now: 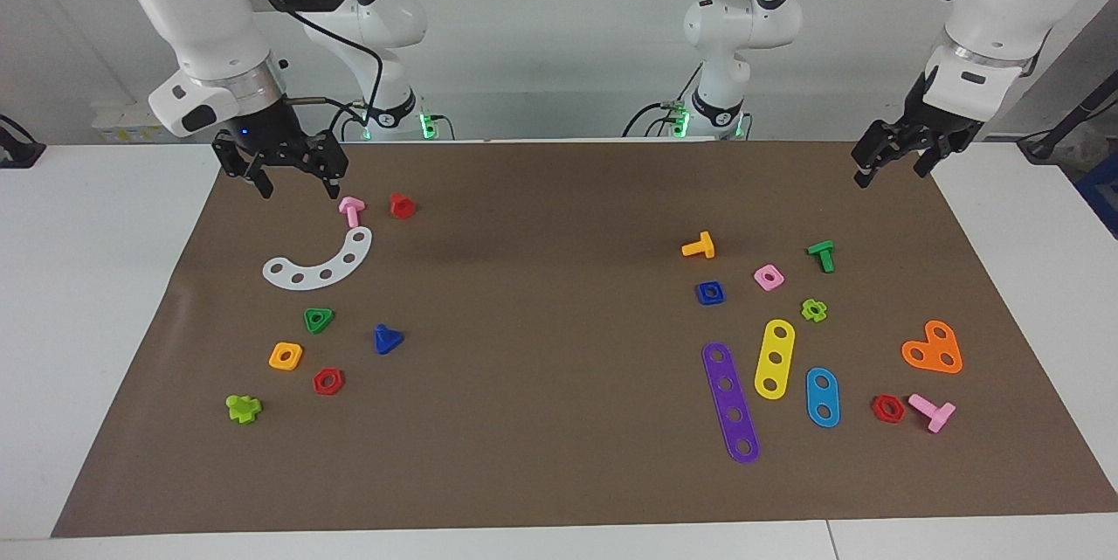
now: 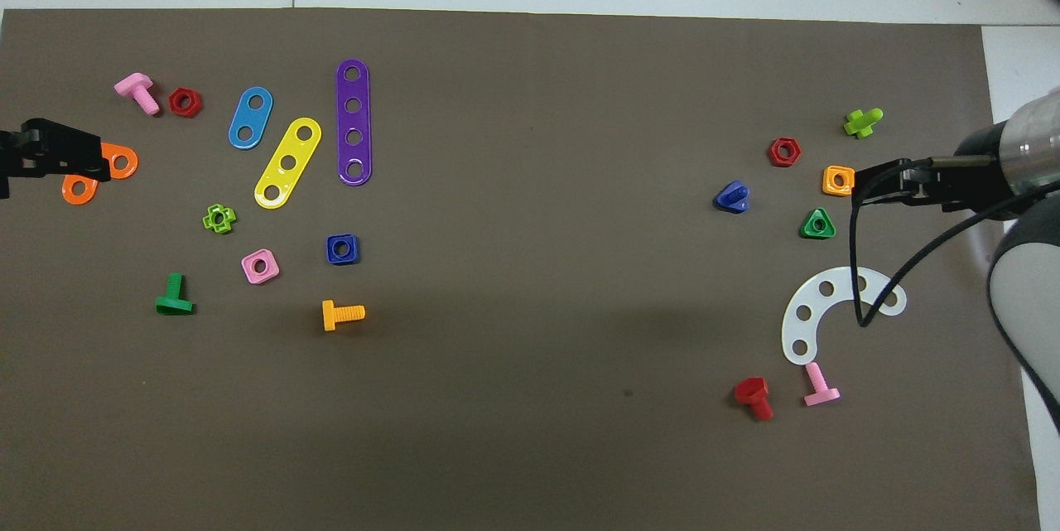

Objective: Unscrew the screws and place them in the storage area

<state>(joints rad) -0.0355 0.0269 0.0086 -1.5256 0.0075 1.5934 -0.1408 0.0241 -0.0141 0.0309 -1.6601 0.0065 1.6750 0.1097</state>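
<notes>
Two arms hang over a brown paper sheet (image 1: 559,193) spread on the white tabletop (image 1: 87,324), and neither carries anything.

Starting at the right arm's end, the right pincer (image 1: 299,186) hovers released, fingers spread and pointing down, above the sheet's edge closest to the robots and near a pink bolt (image 1: 351,210). Farther from the robots lies a white curved strip (image 1: 319,263), then a green triangular nut (image 1: 319,320). Just beside that nut, though apart from it, the dark-blue screw (image 1: 386,339) rests on its triangular head with the stubby shaft tipped upward.

With screw and matching nut lying separate, I judge the unscrewing finished and the screw already set down on the paper that serves as storage; that would explain the empty, spread fingers held clear of the parts.

Toward the left arm's end, a blue square nut (image 1: 709,293) sits among other strips and bolts, loose on the sheet. The left pincer (image 1: 889,171) waits above the paper's corner, also released and empty.
</notes>
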